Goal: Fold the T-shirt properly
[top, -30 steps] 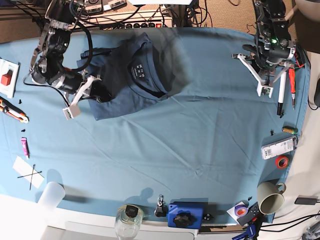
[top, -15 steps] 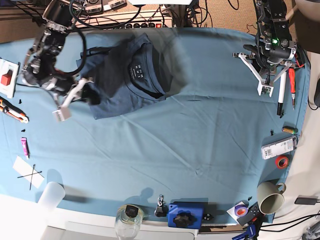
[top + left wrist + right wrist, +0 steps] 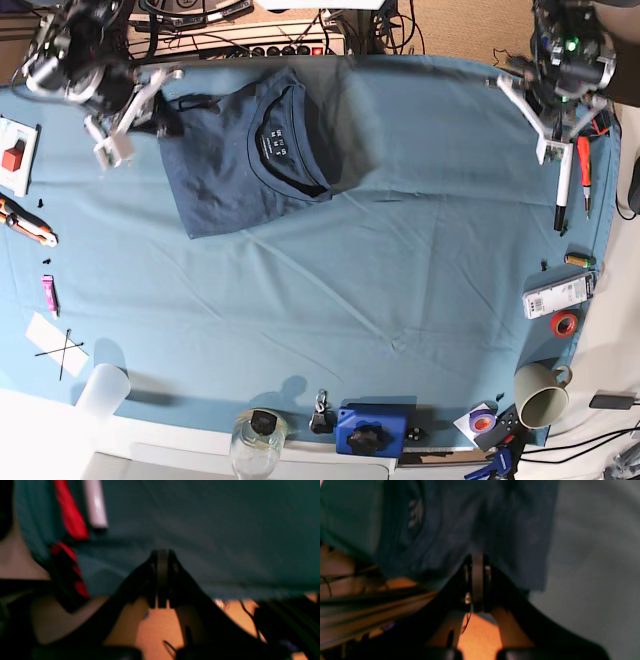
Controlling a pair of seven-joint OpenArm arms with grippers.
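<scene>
The dark navy T-shirt (image 3: 250, 150) lies folded into a rough rectangle at the back left of the teal table cloth (image 3: 400, 260), collar and white label (image 3: 275, 142) facing up. My right gripper (image 3: 108, 152) hangs shut and holding nothing just left of the shirt, clear of it. In the right wrist view its shut jaws (image 3: 477, 557) point at the T-shirt (image 3: 470, 517) below. My left gripper (image 3: 549, 153) is at the far right back, also shut and holding nothing. Its wrist view shows the gripper (image 3: 162, 555) over bare cloth.
Pens (image 3: 565, 190) lie beside the left gripper. A white box with a red block (image 3: 12, 155) and an orange cutter (image 3: 25, 222) sit at the left edge. A mug (image 3: 540, 393), tape roll (image 3: 565, 323), jar (image 3: 258, 440) and blue object (image 3: 370, 430) line the front.
My right arm has pulled away from the shirt's left side toward the back left corner, leaving the shirt lying flatter. The left arm has drawn back and slightly right.
</scene>
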